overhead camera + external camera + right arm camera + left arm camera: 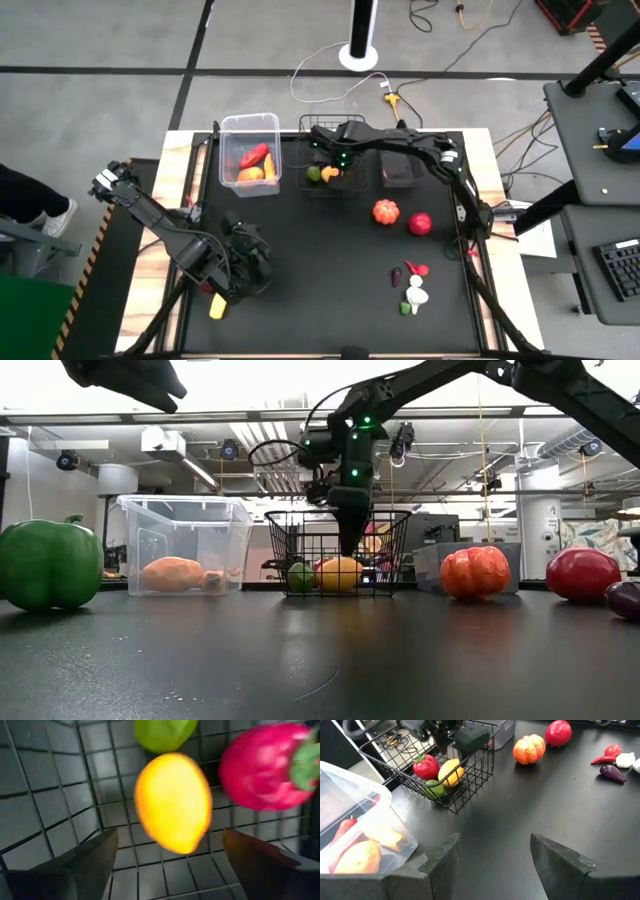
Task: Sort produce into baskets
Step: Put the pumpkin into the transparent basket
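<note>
Black wire mesh forms the middle basket (332, 160), and the right hand (165, 857) hangs inside it with its two dark fingers spread wide, a yellow lemon-shaped fruit (172, 802) lying loose on the mesh floor just ahead of them, not pinched. Beside that fruit in the same basket sit a green piece (434, 788) and a red strawberry-like piece (425, 766). To one side of the wire basket stands the clear plastic tub (250, 150), which holds a red pepper and orange-yellow pieces; on the other side is the smaller dark bin (400, 170). On the open tabletop (320, 270) an orange pumpkin (386, 211) and a red round fruit (420, 223) lie near each other, with a cluster of small red, purple, white and green pieces (413, 288) closer to the front edge. The left hand (495, 855) hovers above bare tabletop near the front left corner, its fingers apart and empty, a yellow piece (218, 306) just beside that arm.
</note>
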